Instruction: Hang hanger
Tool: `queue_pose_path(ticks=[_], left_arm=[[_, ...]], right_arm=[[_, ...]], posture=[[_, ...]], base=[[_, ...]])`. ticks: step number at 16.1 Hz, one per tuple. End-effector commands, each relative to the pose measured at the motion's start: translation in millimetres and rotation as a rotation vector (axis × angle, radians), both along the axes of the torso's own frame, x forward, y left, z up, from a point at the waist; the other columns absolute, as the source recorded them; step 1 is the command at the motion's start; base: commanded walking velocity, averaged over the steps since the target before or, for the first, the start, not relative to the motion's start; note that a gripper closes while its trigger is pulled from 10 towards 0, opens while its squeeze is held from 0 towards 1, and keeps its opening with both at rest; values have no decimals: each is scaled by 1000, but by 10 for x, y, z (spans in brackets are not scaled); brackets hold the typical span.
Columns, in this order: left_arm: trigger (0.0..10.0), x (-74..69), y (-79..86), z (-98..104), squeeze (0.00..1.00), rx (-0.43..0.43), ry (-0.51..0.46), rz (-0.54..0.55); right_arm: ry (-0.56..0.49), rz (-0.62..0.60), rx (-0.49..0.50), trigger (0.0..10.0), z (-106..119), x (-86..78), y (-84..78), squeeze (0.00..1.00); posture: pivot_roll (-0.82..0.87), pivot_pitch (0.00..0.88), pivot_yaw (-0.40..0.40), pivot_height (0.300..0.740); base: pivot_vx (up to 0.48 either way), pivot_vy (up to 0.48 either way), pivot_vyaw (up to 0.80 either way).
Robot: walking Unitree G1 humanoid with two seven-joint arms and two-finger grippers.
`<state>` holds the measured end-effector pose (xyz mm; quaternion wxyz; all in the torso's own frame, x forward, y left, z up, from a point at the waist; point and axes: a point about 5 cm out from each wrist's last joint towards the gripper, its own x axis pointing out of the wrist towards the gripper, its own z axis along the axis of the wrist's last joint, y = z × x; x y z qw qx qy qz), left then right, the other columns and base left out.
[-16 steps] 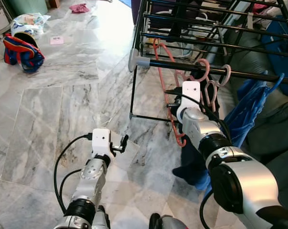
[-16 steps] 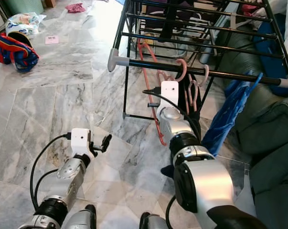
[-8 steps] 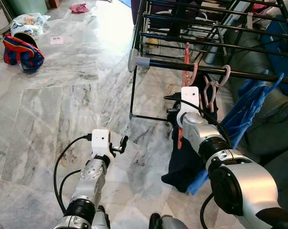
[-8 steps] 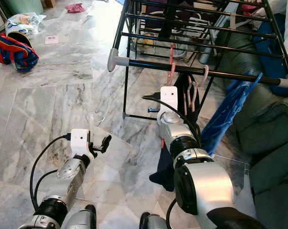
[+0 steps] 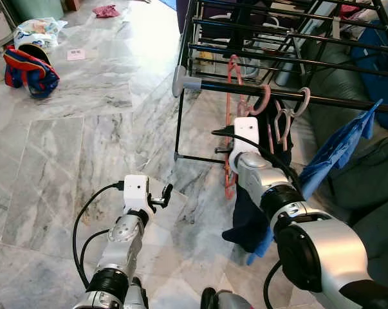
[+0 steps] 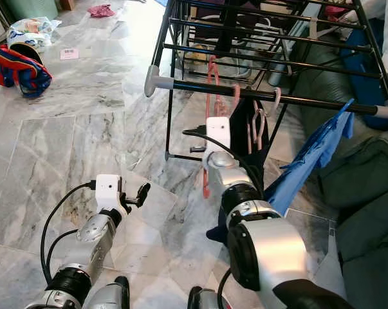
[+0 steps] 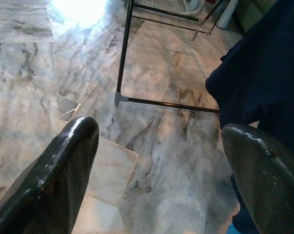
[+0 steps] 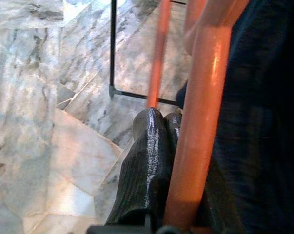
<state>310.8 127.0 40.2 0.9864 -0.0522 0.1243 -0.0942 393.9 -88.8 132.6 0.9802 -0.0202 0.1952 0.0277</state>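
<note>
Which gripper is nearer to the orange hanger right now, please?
Right. The right gripper is shut on the orange hanger below the rack rail; the left gripper hovers over the floor.

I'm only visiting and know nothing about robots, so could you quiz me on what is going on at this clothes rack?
1. True or false: the right gripper is shut on the orange hanger.
2. What is the hanger's hook over? A) the drying rack's black front rail B) the sofa C) the floor
3. Fill in: the left gripper hovers open over the ____ floor.

Key: 1 true; 2 A; 3 marble.
</note>
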Motion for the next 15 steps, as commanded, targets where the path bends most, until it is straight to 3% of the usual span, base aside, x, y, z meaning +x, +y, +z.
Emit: queue_pose_path(ticks=[1, 9, 15], left_arm=[[10000, -30, -25, -53, 0, -4, 29, -4], [10000, -28, -31, -60, 0, 3, 37, -11], [10000, -30, -36, -64, 0, 6, 38, -16]], right_arm=[[4, 15, -2, 10000, 5, -2, 46, 0], [14, 28, 16, 10000, -36, -24, 77, 0], [-67, 46, -8, 10000, 162, 58, 61, 0]], posture=[[145, 210, -121, 740], [146, 209, -114, 740], [147, 204, -111, 740]], base=[[0, 0, 0], [0, 0, 0], [0, 0, 0]])
